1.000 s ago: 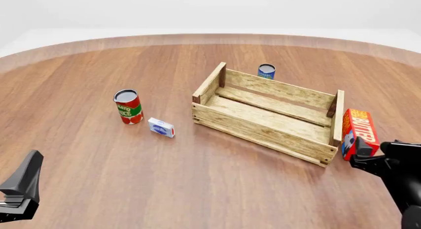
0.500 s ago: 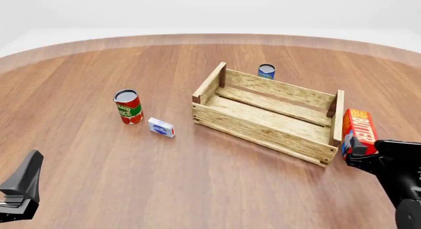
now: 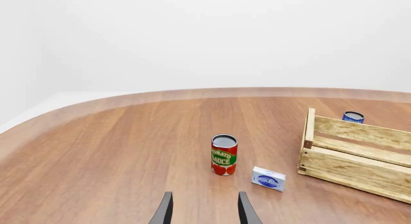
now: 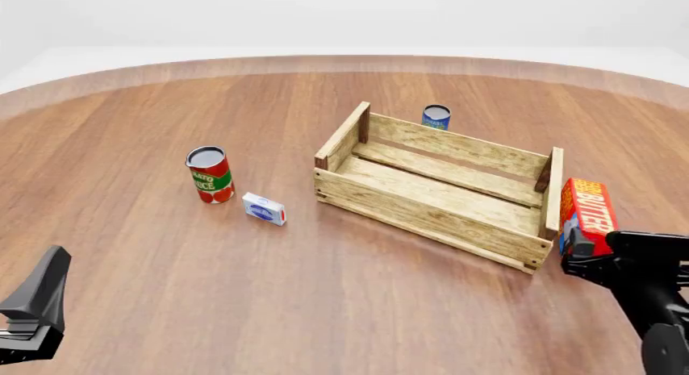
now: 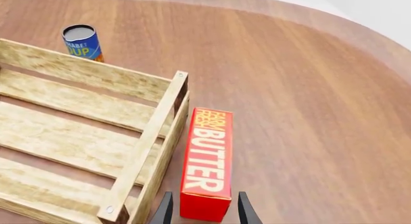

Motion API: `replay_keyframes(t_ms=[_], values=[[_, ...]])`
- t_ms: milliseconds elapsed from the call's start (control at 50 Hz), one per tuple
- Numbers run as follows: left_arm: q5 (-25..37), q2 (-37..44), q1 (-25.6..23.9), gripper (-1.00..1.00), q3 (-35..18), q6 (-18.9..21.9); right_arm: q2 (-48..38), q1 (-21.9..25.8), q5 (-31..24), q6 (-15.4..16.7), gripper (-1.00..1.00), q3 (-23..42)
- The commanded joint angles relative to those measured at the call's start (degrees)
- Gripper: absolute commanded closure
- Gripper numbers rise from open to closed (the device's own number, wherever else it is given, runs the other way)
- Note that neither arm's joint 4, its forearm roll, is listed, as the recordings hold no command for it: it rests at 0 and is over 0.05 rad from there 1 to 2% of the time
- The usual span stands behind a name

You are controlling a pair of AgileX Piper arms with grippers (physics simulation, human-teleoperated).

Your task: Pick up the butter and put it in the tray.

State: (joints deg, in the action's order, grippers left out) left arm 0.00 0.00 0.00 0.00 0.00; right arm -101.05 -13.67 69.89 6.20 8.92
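The butter (image 4: pixel 589 212), a red carton with white lettering, lies on the table just right of the tray (image 4: pixel 431 222), a large pale slatted crate. In the right wrist view the butter (image 5: pixel 207 156) lies lengthwise beside the tray's end wall (image 5: pixel 154 137). My right gripper (image 4: pixel 582 258) is open, and in its wrist view (image 5: pixel 204 212) the fingers stand on either side of the butter's near end without clamping it. My left gripper (image 4: pixel 38 310) is open and empty at the near left, far from the butter; its wrist view (image 3: pixel 204 212) shows nothing between the fingers.
A tomato sauce can (image 4: pixel 210 175) and a small white-and-blue box (image 4: pixel 264 208) stand left of the tray. A blue can (image 4: pixel 436 116) stands behind the tray's far wall. The round table's edge curves past the butter on the right.
My right gripper has moved forward and slightly left toward the butter, so its fingers now flank the carton's near end. The butter, tray and left arm have not moved.
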Motion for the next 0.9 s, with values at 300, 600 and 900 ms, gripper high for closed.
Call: replay_keyframes(t_ms=[300,600,900], values=[[0.00,0.00,0.00,-1.00,0.00,0.00,-3.10,-0.46,0.01,0.49,-1.00,1.29],[0.00,0.00,0.00,-1.00,0.00,0.00,-4.32,-0.84,0.01,0.54,-1.00,1.79],[0.00,0.00,0.00,-1.00,0.00,0.00,-5.16,-0.91,0.01,0.28,-1.00,2.25]])
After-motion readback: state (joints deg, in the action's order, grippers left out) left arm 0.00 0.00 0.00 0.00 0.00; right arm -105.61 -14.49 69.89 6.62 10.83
